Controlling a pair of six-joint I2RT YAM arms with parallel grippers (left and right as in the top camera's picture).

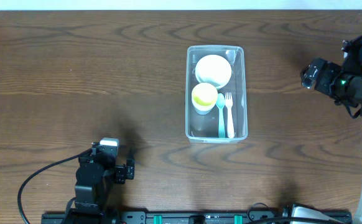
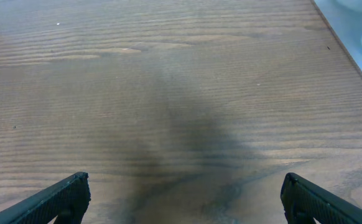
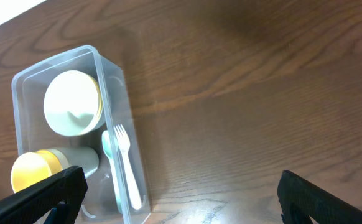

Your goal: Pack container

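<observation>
My left gripper & right gripper both gape wide, empty. The clear rectangular plastic tub sits mid-table w/ a yellow round cup inside. Risk: my right arm swings in low, clips the thin wall, shoves the tub or tips the cup.

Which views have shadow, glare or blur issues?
Overhead: sharp and evenly lit, soft arm shadows on the table. Left wrist: wide dark shadow ahead of the left claw, top-right corner blurred. Right wrist: container clear, sheen on the table beside it, top-left corner blown white.
</observation>
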